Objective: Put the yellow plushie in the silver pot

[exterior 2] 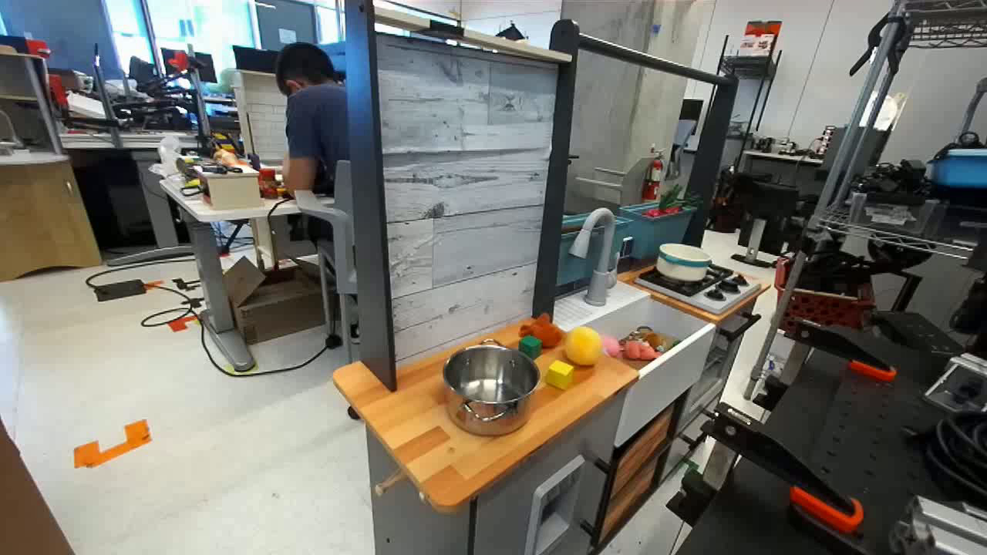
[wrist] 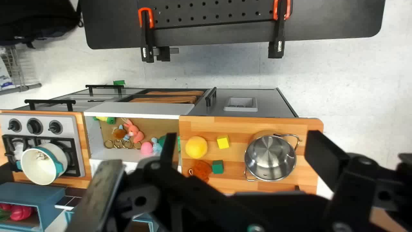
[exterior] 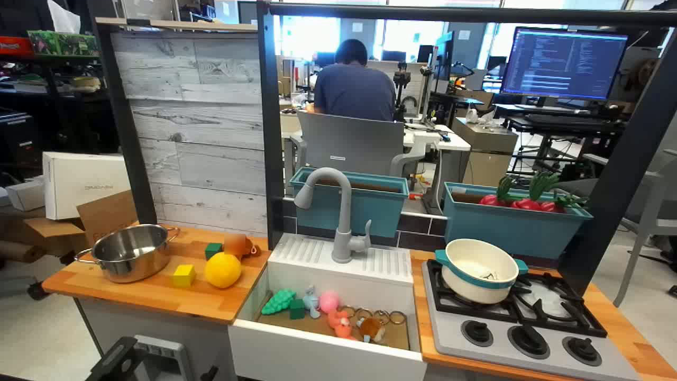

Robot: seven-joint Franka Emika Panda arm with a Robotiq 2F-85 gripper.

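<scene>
Tho agape, tool [wrist: 242, 145] wrist-vw only.

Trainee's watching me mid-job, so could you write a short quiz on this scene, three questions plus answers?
1. True or false: the yellow plushie is inside the silver pot.
2. What stands on the stove? (a) silver pot; (b) cream pot; (c) yellow cube.
3. In the wrist view, are the jaws open or shut?

Key:
1. False; it rests on the wooden counter.
2. b
3. Open
</scene>
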